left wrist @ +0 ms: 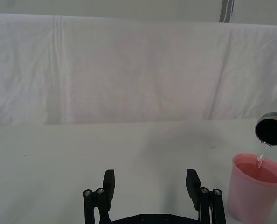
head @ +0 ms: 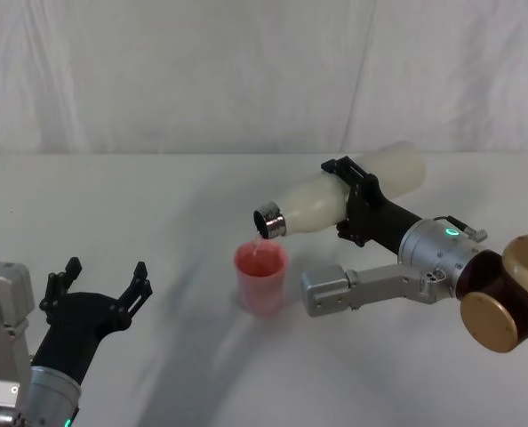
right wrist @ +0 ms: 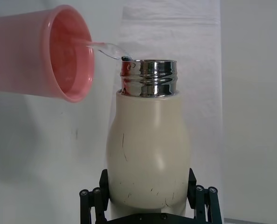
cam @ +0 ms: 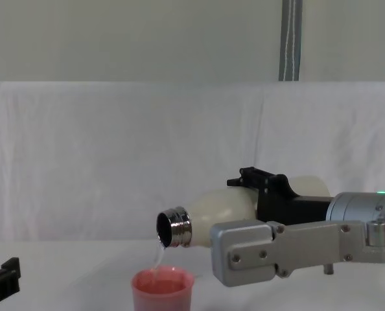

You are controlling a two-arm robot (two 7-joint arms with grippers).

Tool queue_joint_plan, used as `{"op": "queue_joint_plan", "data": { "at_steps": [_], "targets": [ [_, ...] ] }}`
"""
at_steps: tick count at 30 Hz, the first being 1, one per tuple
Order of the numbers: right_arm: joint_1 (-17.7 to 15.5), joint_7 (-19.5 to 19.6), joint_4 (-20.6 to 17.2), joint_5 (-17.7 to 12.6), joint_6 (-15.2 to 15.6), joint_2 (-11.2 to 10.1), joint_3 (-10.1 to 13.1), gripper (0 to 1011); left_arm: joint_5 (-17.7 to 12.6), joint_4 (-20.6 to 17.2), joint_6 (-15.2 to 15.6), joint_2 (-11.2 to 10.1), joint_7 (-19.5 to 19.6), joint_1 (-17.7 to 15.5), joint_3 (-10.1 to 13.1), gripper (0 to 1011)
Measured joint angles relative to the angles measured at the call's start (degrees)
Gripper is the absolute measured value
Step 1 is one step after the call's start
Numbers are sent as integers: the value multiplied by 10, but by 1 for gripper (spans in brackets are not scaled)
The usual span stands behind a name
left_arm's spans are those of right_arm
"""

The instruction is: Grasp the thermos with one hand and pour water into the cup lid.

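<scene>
We find no brand, label or writing on the thermos or the cup lid. Our right tool is clamped around the thermos body, its black fingers on either side, holding it tipped nearly level with the steel neck lowest, out beyond the tool. A thin stream of water falls from the neck into the cup lid, which stands upright on the white table just below the neck, part filled. The thermos base is cut off behind the tool in the chest view. Our left tool hangs open and empty, well apart from the cup lid.
</scene>
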State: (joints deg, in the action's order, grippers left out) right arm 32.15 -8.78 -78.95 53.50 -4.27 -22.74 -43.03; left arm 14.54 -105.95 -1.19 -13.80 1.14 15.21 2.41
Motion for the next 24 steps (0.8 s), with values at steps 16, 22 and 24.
{"op": "queue_joint_plan", "data": {
  "at_steps": [16, 22, 24],
  "targets": [
    [2, 1, -1, 0, -1, -1, 2, 958, 0, 0, 0, 0, 0, 0, 0, 1001],
    [1, 2, -2, -1, -1, -1, 2, 958, 0, 0, 0, 0, 0, 0, 0, 1001],
    [1, 2, -2, -2, -1, -1, 3, 958, 0, 0, 0, 0, 0, 0, 0, 1001]
  ]
}}
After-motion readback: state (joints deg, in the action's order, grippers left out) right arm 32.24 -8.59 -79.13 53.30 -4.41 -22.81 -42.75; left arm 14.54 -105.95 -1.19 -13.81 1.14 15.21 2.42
